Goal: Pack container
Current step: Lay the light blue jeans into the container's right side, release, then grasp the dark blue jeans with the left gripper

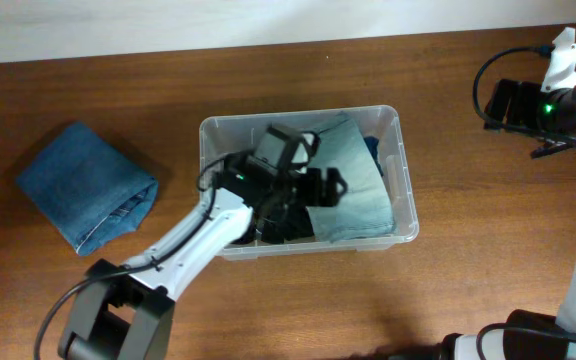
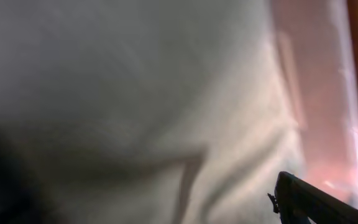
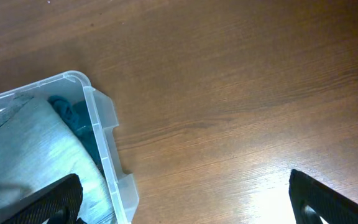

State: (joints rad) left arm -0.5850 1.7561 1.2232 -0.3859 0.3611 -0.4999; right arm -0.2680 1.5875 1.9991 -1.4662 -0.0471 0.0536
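Overhead, a folded blue denim piece (image 1: 86, 185) lies at the left of the wooden table (image 1: 468, 290), well apart from the container (image 1: 208, 135) at mid-table. There is bare wood between them and along the near edge.

The left arm (image 1: 183, 240) rises from its base at the bottom left and slants up and right over the container's near left wall. The left gripper (image 1: 306, 205) is down inside, over a grey-green folded cloth (image 1: 358, 190) that fills the right half. A dark teal garment (image 1: 371, 148) shows behind it. The left wrist view is only blurred pale cloth and one dark fingertip (image 2: 312, 199), so I cannot tell how its jaws stand.

Right of the container's rim the table is open. The right arm (image 1: 568, 95) hangs folded at the far right, and the right gripper (image 3: 185, 205) is spread wide above bare wood.
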